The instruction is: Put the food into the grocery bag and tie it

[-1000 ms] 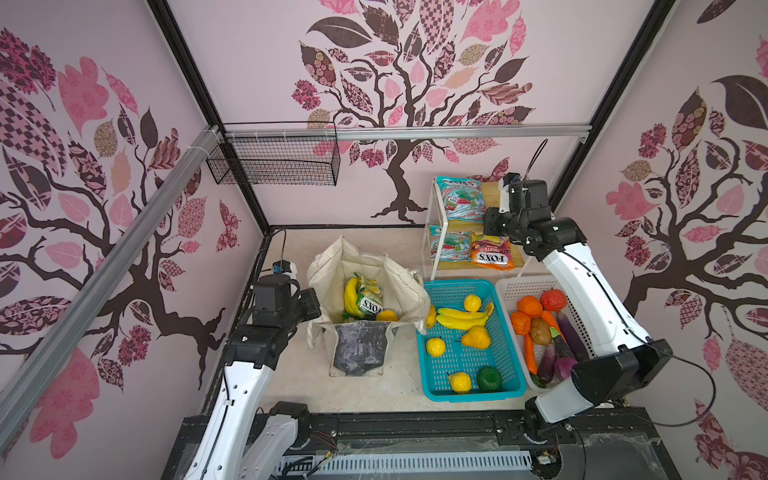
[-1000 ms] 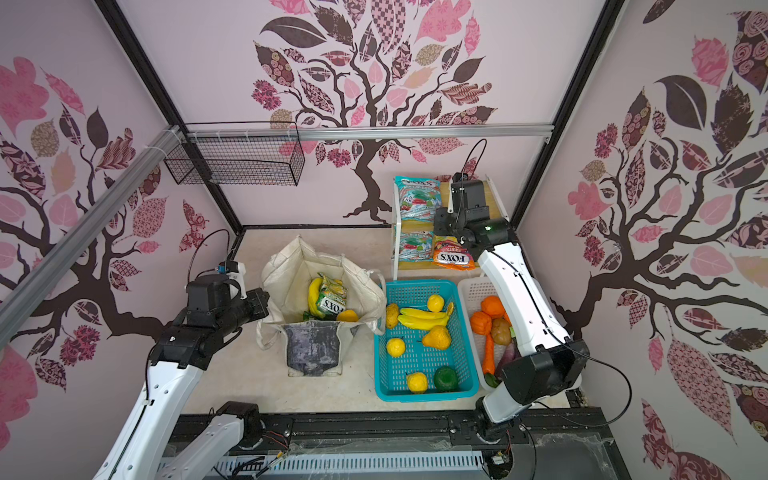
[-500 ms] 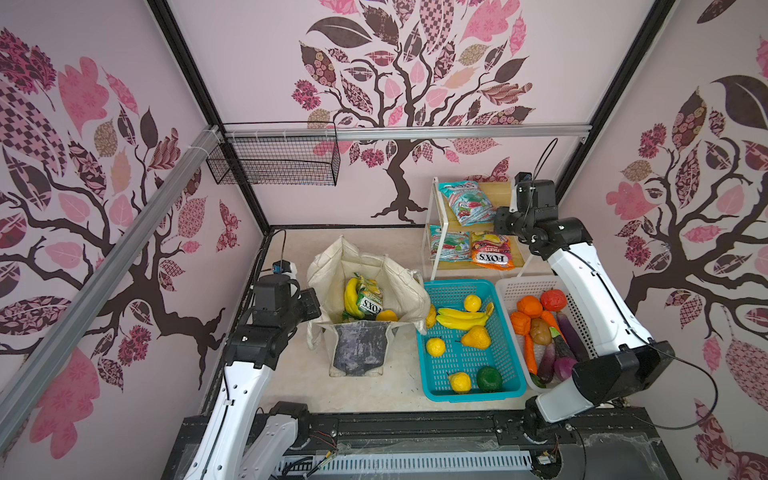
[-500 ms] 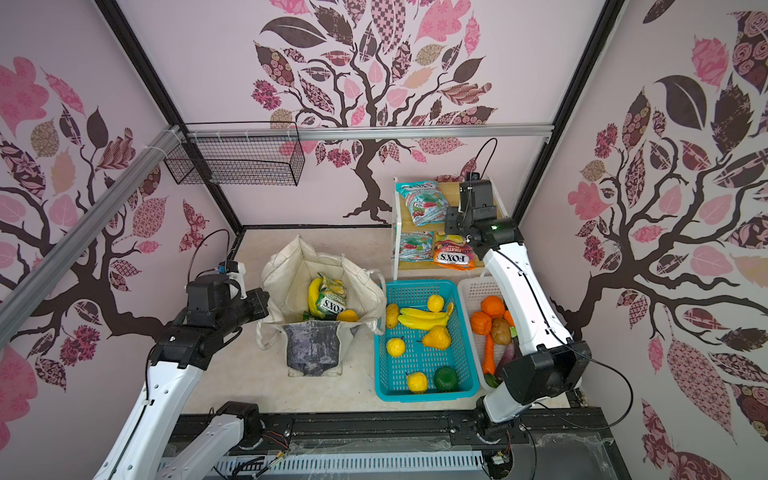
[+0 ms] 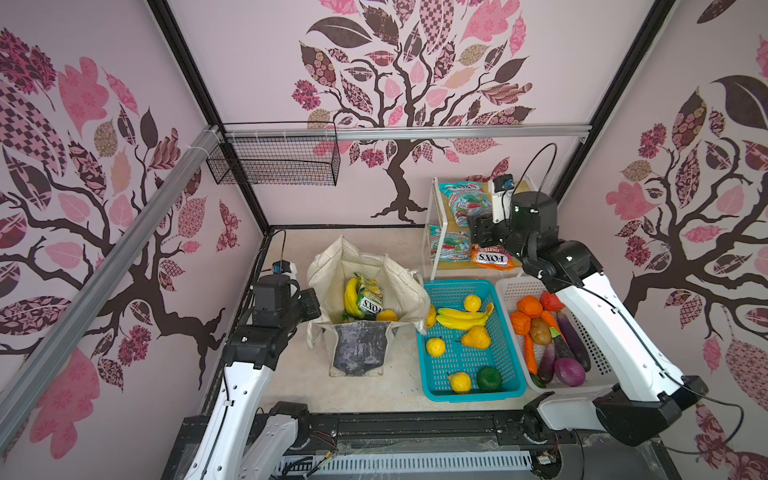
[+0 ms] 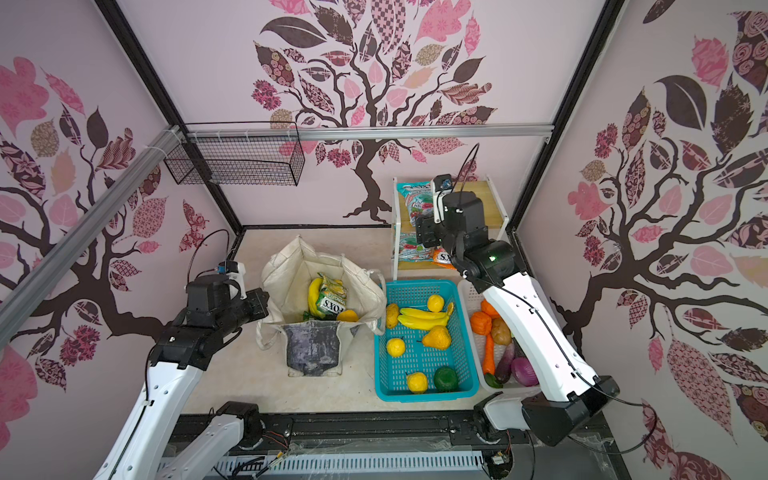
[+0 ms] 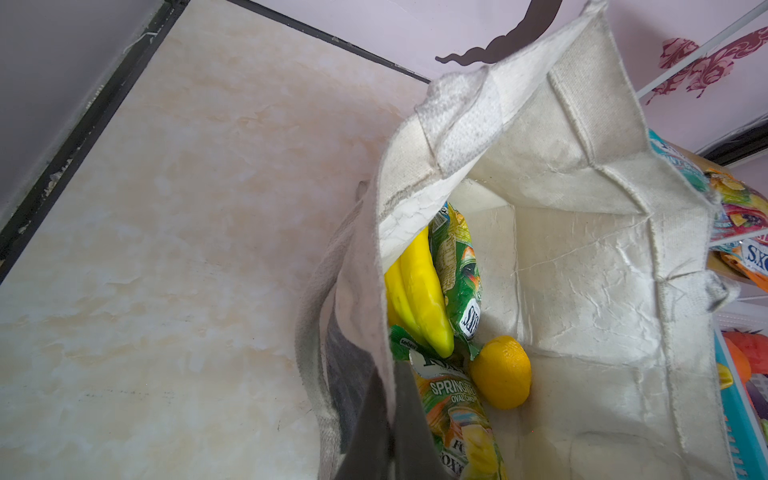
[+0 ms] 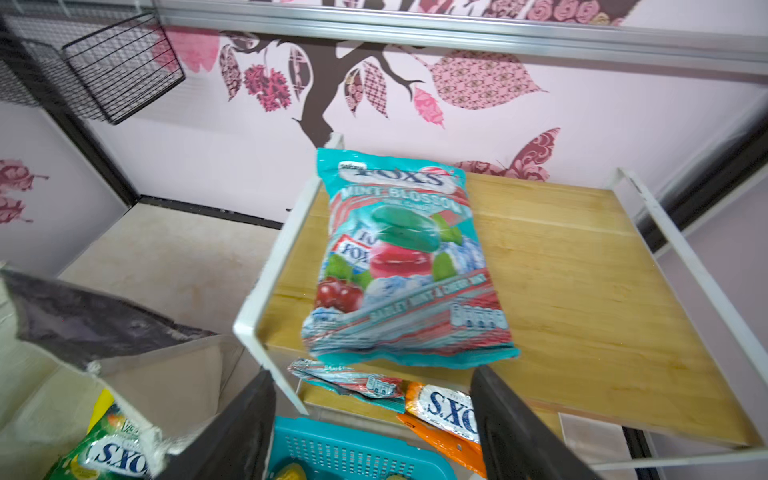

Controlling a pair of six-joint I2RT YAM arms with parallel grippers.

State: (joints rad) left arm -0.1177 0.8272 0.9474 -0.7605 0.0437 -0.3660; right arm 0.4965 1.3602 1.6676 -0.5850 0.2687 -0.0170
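The grocery bag (image 5: 332, 270) rim is pinched by the left end effector (image 5: 311, 301); the right end effector (image 8: 372, 374) is spread before a teal packet (image 8: 399, 257).

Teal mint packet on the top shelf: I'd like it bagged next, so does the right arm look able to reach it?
Probably yes. The right pincer stands open just in front of the teal mint packet, which lies alone on the wooden top shelf with nothing between them.
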